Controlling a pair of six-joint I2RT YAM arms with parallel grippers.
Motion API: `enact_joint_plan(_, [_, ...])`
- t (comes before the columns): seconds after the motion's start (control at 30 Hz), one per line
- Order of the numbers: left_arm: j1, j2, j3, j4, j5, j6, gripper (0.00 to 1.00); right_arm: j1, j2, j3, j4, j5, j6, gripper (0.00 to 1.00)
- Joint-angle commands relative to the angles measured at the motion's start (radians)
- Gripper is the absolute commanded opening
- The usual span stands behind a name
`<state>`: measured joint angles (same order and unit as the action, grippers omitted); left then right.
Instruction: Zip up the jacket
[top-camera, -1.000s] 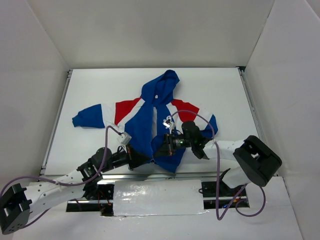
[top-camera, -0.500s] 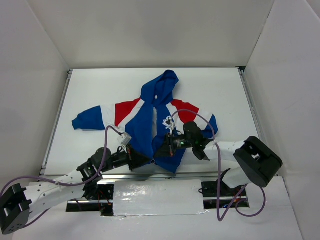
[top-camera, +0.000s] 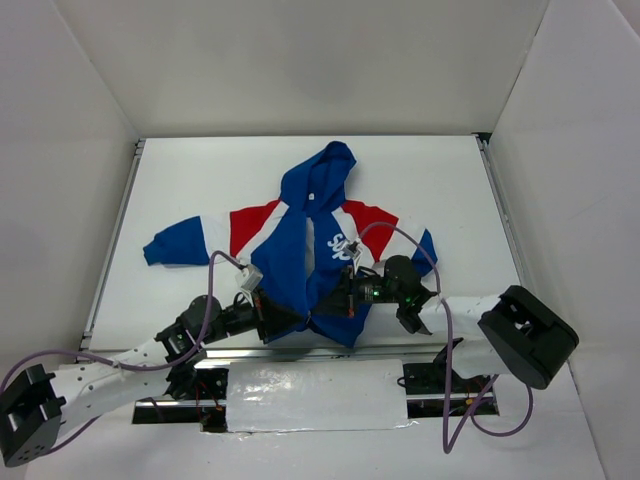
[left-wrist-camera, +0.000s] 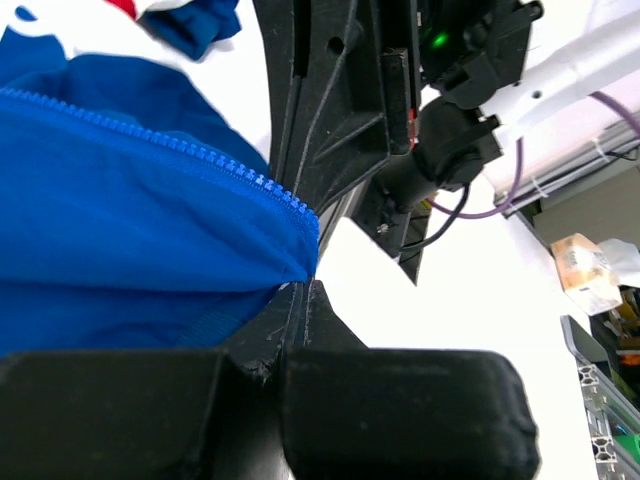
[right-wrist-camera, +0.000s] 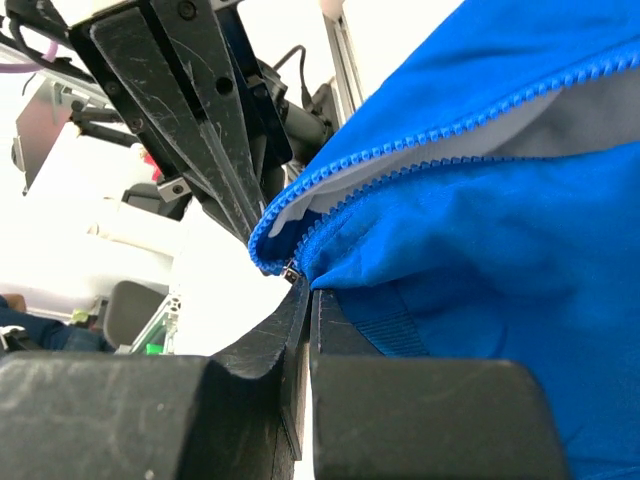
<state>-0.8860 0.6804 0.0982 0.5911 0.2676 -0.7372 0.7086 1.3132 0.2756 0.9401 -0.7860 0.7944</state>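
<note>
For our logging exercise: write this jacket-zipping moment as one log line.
stage: zipper bottom alignment | left jaws: shut on jacket hem corner | right jaws: shut on facing corner | zipper: open

Two arms, same build: left arm (top-camera: 110, 365) and right arm (top-camera: 462, 300) have white tube links, black joint housings and boxy black block at far joint. Thin purple cable (top-camera: 210, 300) runs in loops along each arm; white plug (top-camera: 250, 274) on left one. Small green light (top-camera: 366, 290) on right wrist. left hand (left-wrist-camera: 303, 292), right hand (right-wrist-camera: 301, 290): matte black, scuffed fingers tapering to thin tips, broad blocky bases, small screws in sides.
</note>
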Motion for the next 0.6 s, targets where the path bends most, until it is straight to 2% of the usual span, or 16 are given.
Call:
enact_joint_plan(0.0, [-0.011, 0.027, -0.009, 0.075, 0.123, 0.005, 0.00, -0.009, -0.061, 0.022, 0.152, 0.070, 0.003, 0.00])
enact_joint_plan(0.4, [-0.011, -0.045, -0.023, 0.007, 0.079, 0.009, 0.00, -0.049, -0.081, 0.036, 0.132, 0.054, 0.017, 0.00])
enact_joint_plan(0.57, [-0.011, -0.033, -0.017, -0.048, -0.013, 0.002, 0.00, -0.066, -0.107, 0.040, 0.137, 0.021, 0.048, 0.00])
